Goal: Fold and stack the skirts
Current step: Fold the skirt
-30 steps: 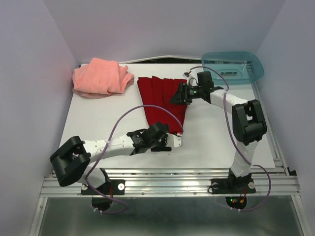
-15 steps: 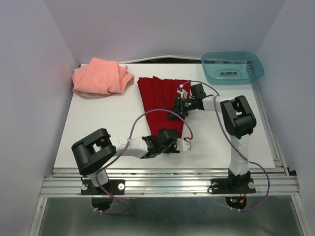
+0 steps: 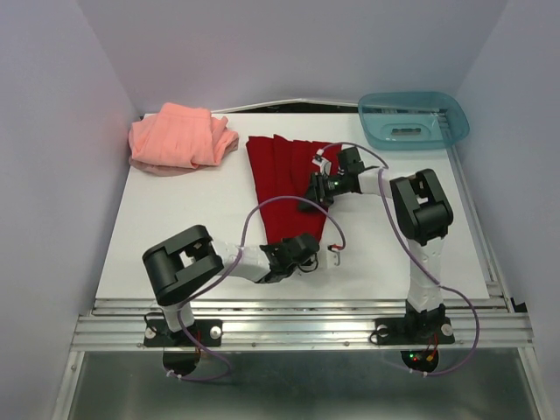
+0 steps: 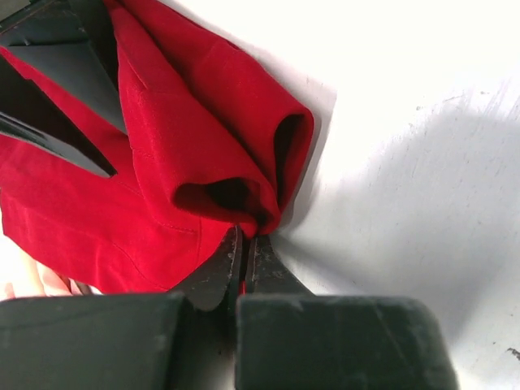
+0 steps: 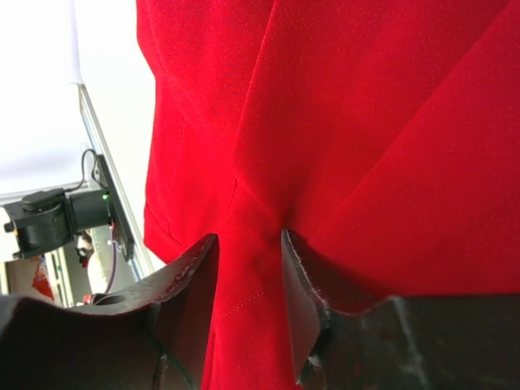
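Note:
The deep red pleated skirt lies spread in the middle of the white table. My left gripper is at the middle of its near edge. In the left wrist view the left gripper is shut, pinching a folded edge of the red skirt. My right gripper rests on the skirt's right edge. In the right wrist view the right gripper has its jaws partly open over the red skirt. The salmon-pink skirt lies rumpled at the back left, away from both grippers.
A translucent teal tray stands at the back right corner. Purple cables loop over the table from both arms. A metal rail runs along the near edge, and pale walls close in on three sides.
The left gripper has slid right along the skirt's near edge and shut on it. The right gripper has dropped onto the skirt's right edge and narrowed over the cloth.

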`<state>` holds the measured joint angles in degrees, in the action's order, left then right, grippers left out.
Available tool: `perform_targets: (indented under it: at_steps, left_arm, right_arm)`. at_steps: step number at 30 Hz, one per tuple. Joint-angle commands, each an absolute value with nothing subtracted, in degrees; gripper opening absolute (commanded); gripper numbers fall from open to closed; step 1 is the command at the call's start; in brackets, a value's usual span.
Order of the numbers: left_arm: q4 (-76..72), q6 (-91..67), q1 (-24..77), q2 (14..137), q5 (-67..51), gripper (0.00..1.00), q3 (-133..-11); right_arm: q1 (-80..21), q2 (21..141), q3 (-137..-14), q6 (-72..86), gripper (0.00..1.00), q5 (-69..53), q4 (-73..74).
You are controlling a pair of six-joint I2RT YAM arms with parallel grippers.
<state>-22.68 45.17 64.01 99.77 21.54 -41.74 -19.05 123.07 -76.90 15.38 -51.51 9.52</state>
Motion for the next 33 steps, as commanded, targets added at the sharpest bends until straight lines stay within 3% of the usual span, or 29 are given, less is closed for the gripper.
perform_targets:
  at_steps: [1, 2, 6, 8, 16, 20, 23, 26, 29, 33]
  left_arm:
    - [-10.13, 42.37, 63.72, 96.16, 19.26, 0.00, -45.61]
    - [-7.50, 41.58, 63.81, 95.20, 17.59, 0.00, -46.57]
    - [9.61, 36.57, 64.60, 90.89, 8.45, 0.00, -52.55]
    - [13.87, 33.85, 65.39, 89.92, 6.16, 0.00, -55.62]
    - [29.52, 29.97, 67.06, 90.09, -4.21, 0.00, -65.47]
    - [34.79, 29.88, 67.06, 91.14, -9.13, 0.00, -70.04]
    - [38.58, 30.50, 67.06, 91.93, -11.68, 0.00, -74.08]
    - [42.09, 32.60, 67.06, 93.33, -12.57, 0.00, -78.39]
    - [44.38, 34.10, 66.62, 94.21, -13.27, 0.00, -82.25]
    - [47.10, 35.24, 64.61, 95.89, -14.07, 0.00, -88.32]
  right_arm:
    - [-19.07, 123.23, -79.35, 13.53, 0.48, -46.58, 13.62]
    - [-19.07, 122.61, -80.67, 13.19, 0.59, -46.06, 13.71]
    - [-19.07, 120.41, -89.45, 12.48, 0.80, -41.67, 13.80]
    - [-18.55, 121.46, -96.13, 12.48, 0.86, -38.60, 13.89]
    - [-17.40, 133.58, -113.02, 11.95, 0.88, -31.21, 14.24]
    - [-17.40, 139.65, -117.59, 11.25, 0.83, -31.45, 16.07]
    - [-17.40, 142.73, -118.74, 9.07, 0.72, -35.49, 20.01]
    - [-17.40, 141.52, -114.19, 6.61, 0.52, -38.92, 21.45]
    - [-17.40, 139.84, -108.13, 5.89, 0.43, -43.31, 21.62]
    - [-17.40, 137.99, -102.85, 2.39, 0.22, -52.36, 23.72]
